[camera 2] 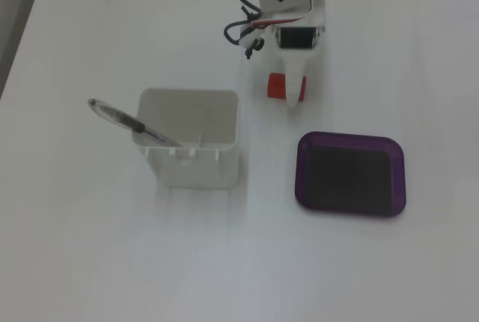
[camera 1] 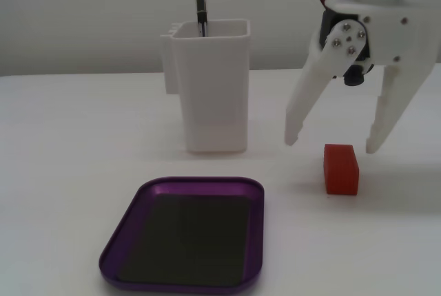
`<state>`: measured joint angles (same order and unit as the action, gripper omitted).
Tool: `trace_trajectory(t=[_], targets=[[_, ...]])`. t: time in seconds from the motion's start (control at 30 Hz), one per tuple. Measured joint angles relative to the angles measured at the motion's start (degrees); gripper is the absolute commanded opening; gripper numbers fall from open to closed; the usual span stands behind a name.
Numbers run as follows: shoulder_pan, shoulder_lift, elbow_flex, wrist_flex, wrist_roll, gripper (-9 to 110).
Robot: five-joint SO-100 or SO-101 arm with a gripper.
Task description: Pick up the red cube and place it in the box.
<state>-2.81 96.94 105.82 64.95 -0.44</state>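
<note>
We see a white counter (camera 1: 83, 124) carrying three things. The red cube (camera 1: 341, 168) rests on the counter, clear of the purple box (camera 1: 186, 235); in the low fixed view it lies to the right of the box and slightly farther back, while in the high fixed view the cube (camera 2: 277, 85) sits above and left of the box (camera 2: 350, 173), partly covered by one white finger.

The white pincer (camera 1: 333, 141) hangs over the cube with its two fingers spread wide apart. In the low view one fingertip (camera 1: 293, 133) ends left of the cube and the other ends just above its right side; neither appears to touch it, and the cube is not gripped. In the high view the pincer (camera 2: 294, 91) reaches down from the top edge, with red, black and white wires looped beside its body.

A tall white container (camera 1: 210, 86) stands behind the box in the low view, holding a pen (camera 1: 200, 0) that rises above its rim. The box shows a dark flat bottom with nothing in it.
</note>
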Motion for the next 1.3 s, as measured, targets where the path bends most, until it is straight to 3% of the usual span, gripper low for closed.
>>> trace_trajectory(t=[0.3, 0.7, 1.03, 1.3], targets=[[0.26, -1.41, -0.18, -0.35, 0.00, 27], [0.26, -1.41, 9.32, -11.07, -0.09, 27], [0.26, -1.32, 10.81, -14.06, -0.09, 1], [0.18, -0.70, 13.01, -16.00, 0.00, -1]])
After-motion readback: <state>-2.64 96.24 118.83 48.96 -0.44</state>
